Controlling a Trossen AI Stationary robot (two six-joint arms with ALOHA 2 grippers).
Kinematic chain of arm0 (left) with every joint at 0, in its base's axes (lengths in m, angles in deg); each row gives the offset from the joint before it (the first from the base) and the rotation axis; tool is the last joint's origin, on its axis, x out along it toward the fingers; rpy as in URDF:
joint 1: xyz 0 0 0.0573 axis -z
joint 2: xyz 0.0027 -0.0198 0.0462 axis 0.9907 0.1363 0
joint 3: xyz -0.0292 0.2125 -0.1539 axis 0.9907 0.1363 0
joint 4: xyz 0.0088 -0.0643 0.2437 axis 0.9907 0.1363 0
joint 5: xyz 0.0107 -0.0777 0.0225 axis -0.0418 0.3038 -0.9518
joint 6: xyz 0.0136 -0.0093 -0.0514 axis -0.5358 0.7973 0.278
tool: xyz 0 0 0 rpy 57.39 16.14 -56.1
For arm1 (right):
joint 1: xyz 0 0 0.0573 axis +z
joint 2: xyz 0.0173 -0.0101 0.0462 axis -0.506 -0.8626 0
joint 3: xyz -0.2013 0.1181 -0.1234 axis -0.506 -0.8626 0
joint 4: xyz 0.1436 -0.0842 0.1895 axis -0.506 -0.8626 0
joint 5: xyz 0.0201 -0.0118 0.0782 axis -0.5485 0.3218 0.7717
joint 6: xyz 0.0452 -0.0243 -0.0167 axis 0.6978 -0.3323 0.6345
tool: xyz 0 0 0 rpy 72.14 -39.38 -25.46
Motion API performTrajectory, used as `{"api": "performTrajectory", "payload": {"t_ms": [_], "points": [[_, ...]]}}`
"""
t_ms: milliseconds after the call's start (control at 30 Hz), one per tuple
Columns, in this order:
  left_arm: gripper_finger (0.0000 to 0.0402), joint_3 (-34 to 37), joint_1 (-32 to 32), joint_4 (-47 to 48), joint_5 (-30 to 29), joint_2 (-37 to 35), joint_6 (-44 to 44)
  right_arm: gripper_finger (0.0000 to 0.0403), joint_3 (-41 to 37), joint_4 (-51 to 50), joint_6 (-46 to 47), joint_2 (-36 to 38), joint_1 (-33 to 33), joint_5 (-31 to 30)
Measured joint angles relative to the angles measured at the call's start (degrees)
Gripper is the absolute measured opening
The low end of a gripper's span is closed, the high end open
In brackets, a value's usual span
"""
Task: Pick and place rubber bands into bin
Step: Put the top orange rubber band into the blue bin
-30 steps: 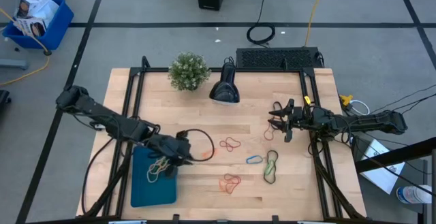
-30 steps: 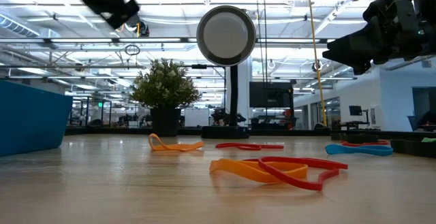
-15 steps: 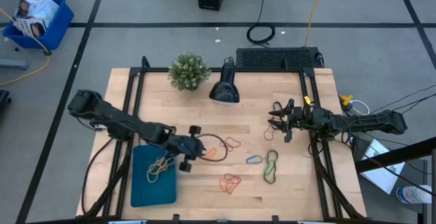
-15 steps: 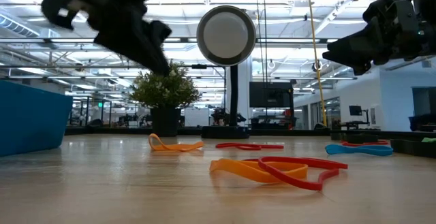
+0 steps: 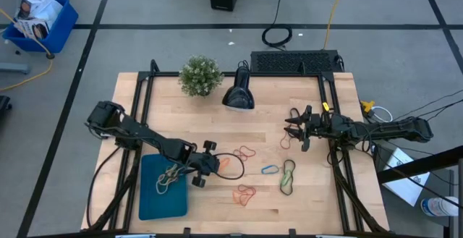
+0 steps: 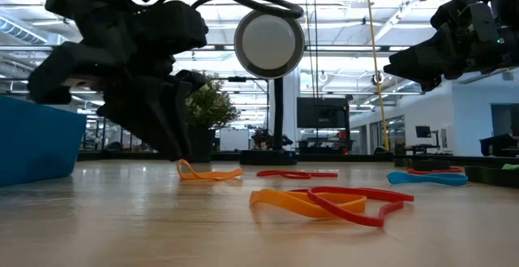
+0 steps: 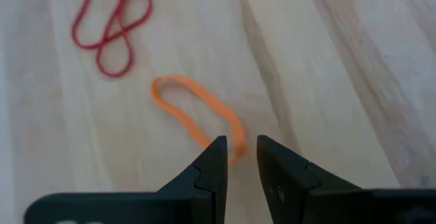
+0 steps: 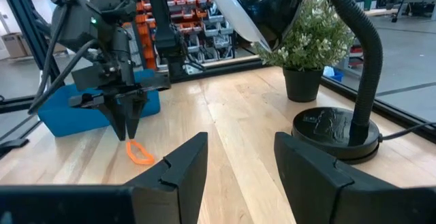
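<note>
A few rubber bands [image 5: 169, 178] are seen in the bin [image 5: 152, 202]; several are left on the table. Left gripper [image 7: 237, 157], narrowly parted and empty, is positioned over an orange band [image 7: 197, 115]. Right gripper [image 8: 240, 157] is held partly open, empty.

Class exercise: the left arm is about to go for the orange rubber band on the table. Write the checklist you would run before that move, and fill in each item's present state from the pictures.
1. Left gripper lined up over the orange rubber band: ok, fingertips sit just above its near end.
2. Left jaws parted and empty: ok, a narrow gap shows, nothing between them.
3. Target band lies apart from the red rubber bands: ok, bare wood between them.
4. Bin has room: ok, only a few bands lie at its upper end.
5. Right gripper out of the way: ok, hovering open at the table's right side.
6. Band lies flat on the table: not fully, one end is lifted.
</note>
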Motion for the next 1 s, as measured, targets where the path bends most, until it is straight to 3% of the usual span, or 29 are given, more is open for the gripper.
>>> {"api": "performTrajectory", "payload": {"t_ms": [133, 400, 1000], "points": [[0.0088, 0.0, 0.6, -0.4, -0.6, 1.0, 0.6, 0.0164, 0.0, -0.1, 0.0, 0.0, 0.0, 0.0], [0.0088, 0.0, 1.0, -0.6, -7.5, 3.4, 0.4, 0.0164, 0.0, -0.2, 0.0, 0.0, 0.0, 0.0], [0.0088, 0.0, 1.0, -3.5, -4.6, 3.4, 0.4, 0.0164, 0.0, -0.2, 0.0, 0.0, 0.0, 0.0]]}}
